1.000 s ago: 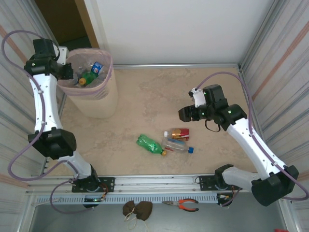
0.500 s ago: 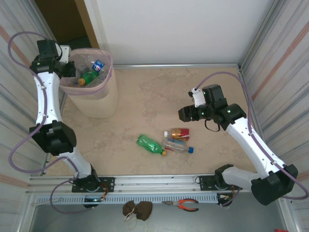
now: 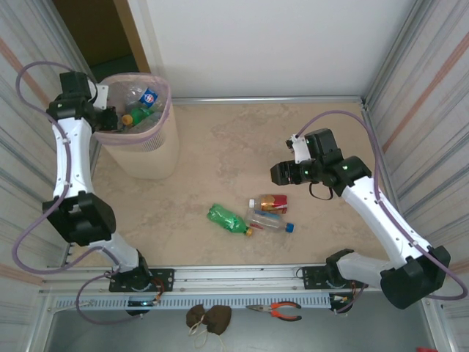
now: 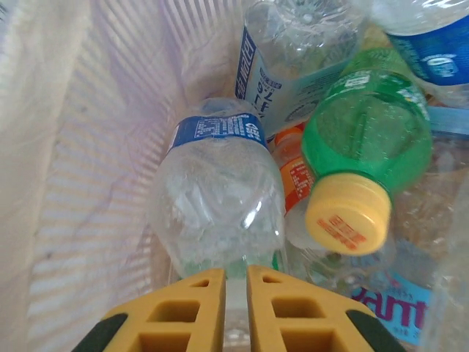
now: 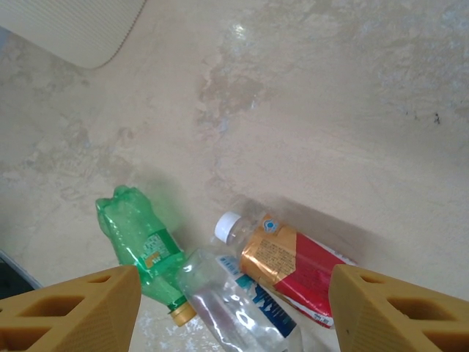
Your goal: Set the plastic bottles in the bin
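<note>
– Near the right tool [image 3: 284, 173], spread wide, which bottle lies closest?
– Red-label bottle [image 5: 293, 260], just basewards on the surface [image 5: 352, 110], its axis slanting across the opening, I think. Green bottle [image 5: 139, 242] and clear bottle [image 5: 238, 308] lie alongside.
– Left tool [image 4: 234, 293]?
– Pressed together, empty, inside the bin [image 4: 73, 183].

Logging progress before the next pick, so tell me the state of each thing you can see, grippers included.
bin: upright, lined, partly filled with bottles.
green bottle: lying on its side, capped.
clear bottle: lying on its side, blue cap on.
red-label bottle: lying on its side, white cap on.
left gripper: shut, down in the bin's mouth.
right gripper: open, empty, hovering over those three.
</note>
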You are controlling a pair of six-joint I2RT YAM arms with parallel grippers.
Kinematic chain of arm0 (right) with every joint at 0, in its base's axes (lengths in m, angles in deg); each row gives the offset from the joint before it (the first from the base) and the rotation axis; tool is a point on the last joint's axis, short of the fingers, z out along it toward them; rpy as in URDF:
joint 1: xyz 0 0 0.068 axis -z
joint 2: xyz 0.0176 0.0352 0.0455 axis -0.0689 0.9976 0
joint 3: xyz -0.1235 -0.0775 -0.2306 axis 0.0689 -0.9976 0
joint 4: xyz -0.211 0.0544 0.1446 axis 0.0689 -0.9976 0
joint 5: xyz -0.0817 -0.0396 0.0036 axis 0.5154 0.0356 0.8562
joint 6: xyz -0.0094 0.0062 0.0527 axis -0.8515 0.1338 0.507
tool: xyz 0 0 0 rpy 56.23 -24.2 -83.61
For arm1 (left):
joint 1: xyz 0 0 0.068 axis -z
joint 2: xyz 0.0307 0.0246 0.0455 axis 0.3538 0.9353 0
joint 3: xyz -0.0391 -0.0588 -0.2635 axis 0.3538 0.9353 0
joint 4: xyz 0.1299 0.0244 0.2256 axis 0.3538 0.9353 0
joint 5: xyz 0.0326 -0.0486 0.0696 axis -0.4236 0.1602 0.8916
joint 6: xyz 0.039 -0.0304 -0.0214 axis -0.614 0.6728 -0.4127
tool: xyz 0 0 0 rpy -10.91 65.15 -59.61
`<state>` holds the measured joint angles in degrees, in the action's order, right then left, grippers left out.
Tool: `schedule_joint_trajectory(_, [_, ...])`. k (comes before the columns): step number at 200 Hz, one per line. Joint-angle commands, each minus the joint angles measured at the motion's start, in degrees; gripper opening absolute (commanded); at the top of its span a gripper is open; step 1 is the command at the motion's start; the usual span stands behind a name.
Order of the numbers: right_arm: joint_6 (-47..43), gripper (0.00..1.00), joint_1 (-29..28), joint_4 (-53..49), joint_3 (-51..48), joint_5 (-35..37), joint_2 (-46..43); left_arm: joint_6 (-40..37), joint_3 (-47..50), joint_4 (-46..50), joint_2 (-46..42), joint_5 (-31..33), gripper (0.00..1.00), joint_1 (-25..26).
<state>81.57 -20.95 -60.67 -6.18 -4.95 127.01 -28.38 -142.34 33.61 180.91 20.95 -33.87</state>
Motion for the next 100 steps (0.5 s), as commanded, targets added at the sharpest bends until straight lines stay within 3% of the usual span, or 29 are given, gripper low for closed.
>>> schedule_joint_trajectory(1, [2.5, 0.67, -0.5, -1.9, 2.0, 1.5, 0.9, 1.4, -0.3, 1.8, -5.3, -0.6, 0.16, -0.4])
schedule_joint_trajectory(67, [4.8, 0.67, -0.6, -8.4, 4.9, 3.1, 8.5, 5.2, 1.7, 1.3, -14.0, -10.0, 0.2, -0.2])
schedule_joint_trajectory(100, [1.3, 0.67, -2.2, -10.7, 5.5, 2.7, 12.6, 8.0, 7.0, -0.9, -19.4, -15.5, 0.22, 0.8])
